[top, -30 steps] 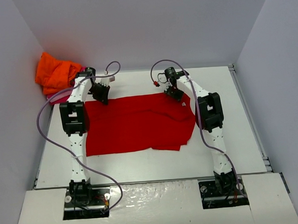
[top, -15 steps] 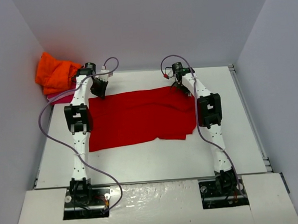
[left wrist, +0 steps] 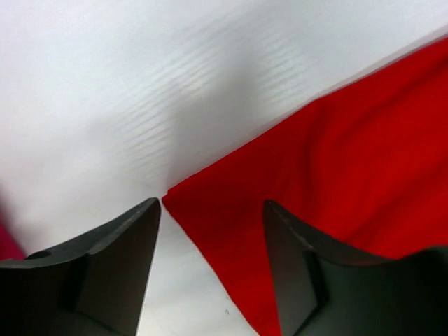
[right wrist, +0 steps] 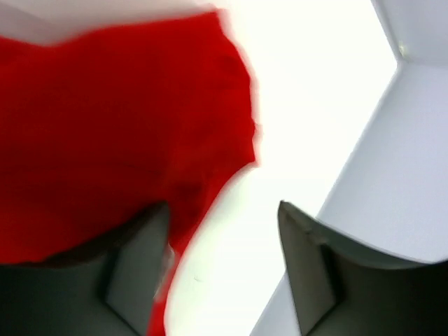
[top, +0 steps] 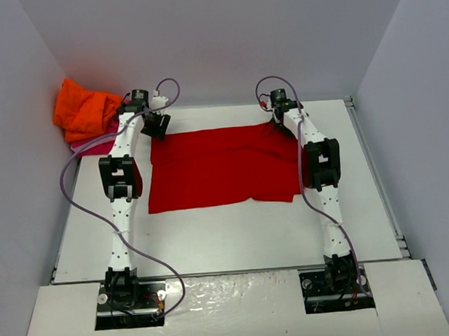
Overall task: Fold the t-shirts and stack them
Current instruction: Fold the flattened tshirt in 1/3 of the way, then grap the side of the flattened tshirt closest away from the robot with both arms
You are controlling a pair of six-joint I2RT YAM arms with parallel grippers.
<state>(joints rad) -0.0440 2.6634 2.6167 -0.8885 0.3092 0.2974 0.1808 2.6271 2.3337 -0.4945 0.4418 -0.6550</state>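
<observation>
A red t-shirt (top: 223, 166) lies spread flat across the middle of the white table (top: 228, 235). My left gripper (top: 157, 126) hovers open over its far left corner (left wrist: 175, 198), and nothing is between its fingers. Over the far right corner (right wrist: 231, 84) of the same red t-shirt my right gripper (top: 280, 120) stands open too, holding nothing. An orange t-shirt (top: 84, 107) sits bunched at the far left, on top of a pink t-shirt (top: 88, 145) of which only an edge shows.
Grey walls close in the table on the left, back and right (top: 403, 128). The right wall (right wrist: 413, 161) is well away from my right gripper. A metal rail (top: 371, 168) runs along the table's right edge.
Both grippers carried the red t-shirt's far edge toward the back wall, stretching it flat, then opened and let the corners go. The cloth now lies further back and to the right.
</observation>
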